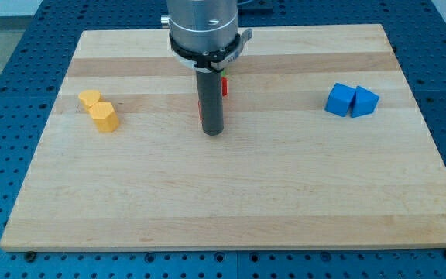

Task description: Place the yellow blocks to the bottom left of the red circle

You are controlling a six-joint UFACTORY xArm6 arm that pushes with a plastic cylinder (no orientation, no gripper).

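Red shows only as thin slivers behind the rod (212, 97): one strip at the rod's right edge and a fainter one at its left edge, so the red block (224, 86) is mostly hidden and its shape cannot be made out from here. The arm's metal collar (207, 35) is cut off by the view's top, and only the collar and the dark rod below it are seen. My tip (212, 132) rests on the wooden board (231, 201), just below the red block toward the view's bottom; whether the rod touches the red block cannot be told, since the rod covers the place where they would meet. The rod is a bare pusher with nothing to open or close, and it holds nothing. Taking my tip as the landmark, the two yellow blocks lie well apart from it toward the view's left. The upper yellow block (90, 98) sits a little higher than my tip and the lower yellow block (104, 117) sits at about the same height as my tip; the two touch or nearly touch, the lower one set to the right of the upper. Their exact shapes are hard to read, though both look like short rounded or many-sided pieces. Well apart from my tip toward the view's right, and slightly higher, a blue cube (339, 100) and a blue wedge-like block (365, 102) stand pressed side by side.
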